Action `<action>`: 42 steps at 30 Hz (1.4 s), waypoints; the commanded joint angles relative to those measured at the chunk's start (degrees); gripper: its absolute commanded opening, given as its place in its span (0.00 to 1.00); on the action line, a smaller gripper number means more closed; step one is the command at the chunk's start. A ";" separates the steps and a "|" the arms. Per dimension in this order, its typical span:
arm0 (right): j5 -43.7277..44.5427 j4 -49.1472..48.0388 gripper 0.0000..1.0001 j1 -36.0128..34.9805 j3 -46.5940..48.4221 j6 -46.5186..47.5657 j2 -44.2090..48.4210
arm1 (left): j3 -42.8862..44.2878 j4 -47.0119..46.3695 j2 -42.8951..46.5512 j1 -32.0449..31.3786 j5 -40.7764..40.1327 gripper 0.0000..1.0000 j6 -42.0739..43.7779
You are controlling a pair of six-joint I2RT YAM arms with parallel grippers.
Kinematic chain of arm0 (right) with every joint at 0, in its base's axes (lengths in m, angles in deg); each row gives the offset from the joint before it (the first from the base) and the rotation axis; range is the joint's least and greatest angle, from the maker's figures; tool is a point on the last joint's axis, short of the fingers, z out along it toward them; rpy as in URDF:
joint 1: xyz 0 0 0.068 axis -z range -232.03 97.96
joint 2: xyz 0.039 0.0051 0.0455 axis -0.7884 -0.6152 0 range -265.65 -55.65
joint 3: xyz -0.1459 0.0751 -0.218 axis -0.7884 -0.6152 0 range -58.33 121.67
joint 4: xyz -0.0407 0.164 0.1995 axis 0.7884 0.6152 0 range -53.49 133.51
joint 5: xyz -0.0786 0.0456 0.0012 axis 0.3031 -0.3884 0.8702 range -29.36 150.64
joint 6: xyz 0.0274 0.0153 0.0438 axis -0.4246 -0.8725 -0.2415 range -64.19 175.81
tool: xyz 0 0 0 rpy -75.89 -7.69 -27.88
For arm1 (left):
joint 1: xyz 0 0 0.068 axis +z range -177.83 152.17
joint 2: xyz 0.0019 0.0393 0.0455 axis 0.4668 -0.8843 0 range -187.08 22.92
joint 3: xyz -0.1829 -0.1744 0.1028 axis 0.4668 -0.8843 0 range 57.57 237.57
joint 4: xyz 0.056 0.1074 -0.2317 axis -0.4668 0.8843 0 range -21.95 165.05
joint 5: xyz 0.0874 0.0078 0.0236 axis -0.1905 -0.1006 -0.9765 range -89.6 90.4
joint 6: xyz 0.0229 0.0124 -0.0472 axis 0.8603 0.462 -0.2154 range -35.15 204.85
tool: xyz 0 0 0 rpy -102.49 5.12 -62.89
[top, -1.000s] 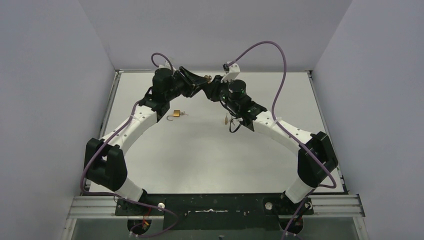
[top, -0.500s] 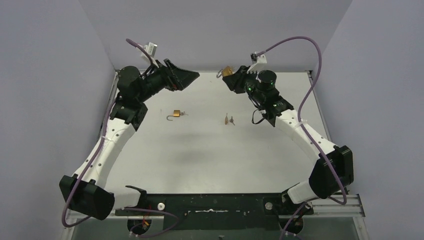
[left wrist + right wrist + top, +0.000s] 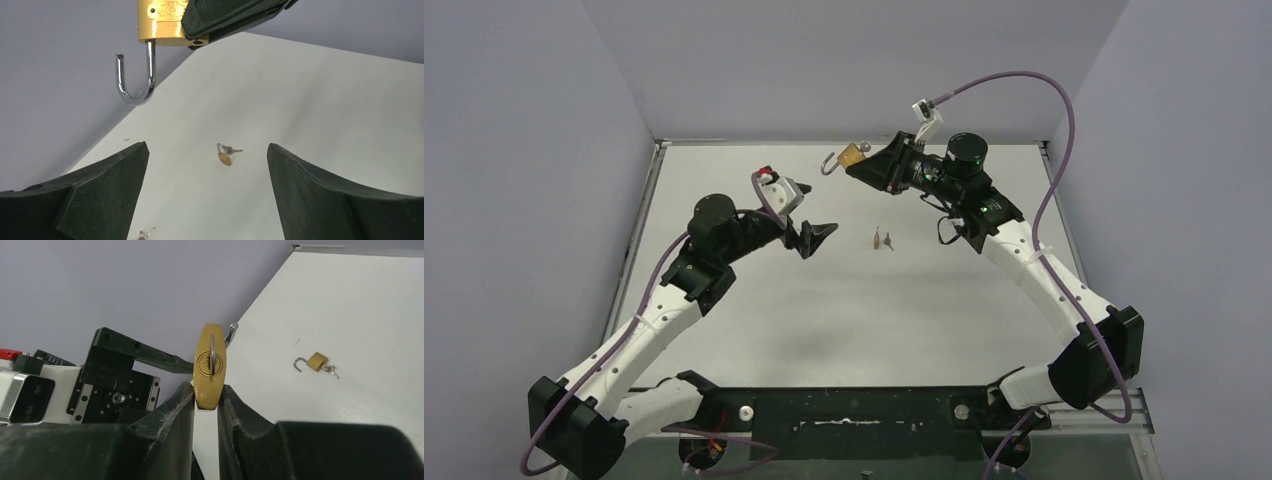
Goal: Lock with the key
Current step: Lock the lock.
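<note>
**A:** When you look down from above, what is the room like?

**B:** A white surface (image 3: 844,320) is boxed in by plain lilac-grey walls (image 3: 524,150), with a metal rail (image 3: 614,412) along the near edge. Some keys (image 3: 882,239) lie beside a small brass padlock towards the back. The right gripper (image 3: 860,167) is raised at the back, clamped on a brass padlock (image 3: 853,155) whose shackle (image 3: 830,164) hangs open. The left gripper (image 3: 820,240) has its jaws spread with nothing between them. It sits just left of the keys, and its arm covers part of the surface.

**A:** And the left wrist view?

**B:** Its fingers (image 3: 100,200) stand wide apart at the bottom corners. Between them is bare surface and the keys (image 3: 226,154), beside a small brass padlock. The held padlock (image 3: 162,22) hangs at the top edge, shackle down, pinched from the right. A small key-like bit lies at the bottom edge, too cut off to be sure.

**A:** And the right wrist?

**B:** Two fingers squeeze the padlock's flat sides, with the keyhole end facing the camera. I cannot tell whether a key sits in it. A second padlock (image 3: 315,361), shackle open, lies on the surface to the right, with a key (image 3: 331,371) at its base. The left arm's wrist (image 3: 120,380) blocks the lower left, and wall fills the space behind it.
</note>
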 commanded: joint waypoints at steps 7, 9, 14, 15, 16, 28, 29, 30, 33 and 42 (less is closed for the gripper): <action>-5.59 -7.54 0.00 -1.33 3.06 -6.19 1.83 | -4.53 -18.53 5.83 -1.68 -8.83 0.82 10.50; -6.11 -7.90 0.00 -1.57 3.23 -6.57 1.28 | -4.66 -19.20 5.94 -1.79 -8.68 0.80 10.94; -7.04 -8.20 0.00 -2.43 4.01 -6.86 0.40 | -3.60 -19.15 3.91 -2.10 -7.34 0.78 11.80; -7.22 -8.20 0.00 -2.59 4.23 -6.82 0.23 | -3.05 -18.73 3.27 -2.14 -7.00 0.74 12.06; -7.36 -8.20 0.00 -2.74 4.41 -6.84 0.14 | -2.56 -18.22 2.55 -2.15 -6.55 0.69 12.28; -8.39 -7.56 0.00 -2.86 4.19 -6.46 0.30 | 0.16 -15.98 0.70 -2.16 -1.43 0.16 10.56; -8.44 -7.60 0.00 -2.90 4.19 -6.45 0.24 | 0.00 -15.89 0.92 -2.15 -1.35 0.09 10.38; -8.48 -7.67 0.00 -2.86 4.16 -6.54 0.08 | -0.12 -15.84 1.07 -2.15 -1.21 0.02 10.08; -8.62 -7.92 0.00 -2.91 4.23 -6.55 -0.23 | 0.23 -15.45 1.42 -2.11 1.20 0.00 7.65; -7.20 -2.13 0.00 -2.86 6.38 1.40 -0.63 | 5.51 -16.46 0.48 0.26 16.13 0.00 -13.26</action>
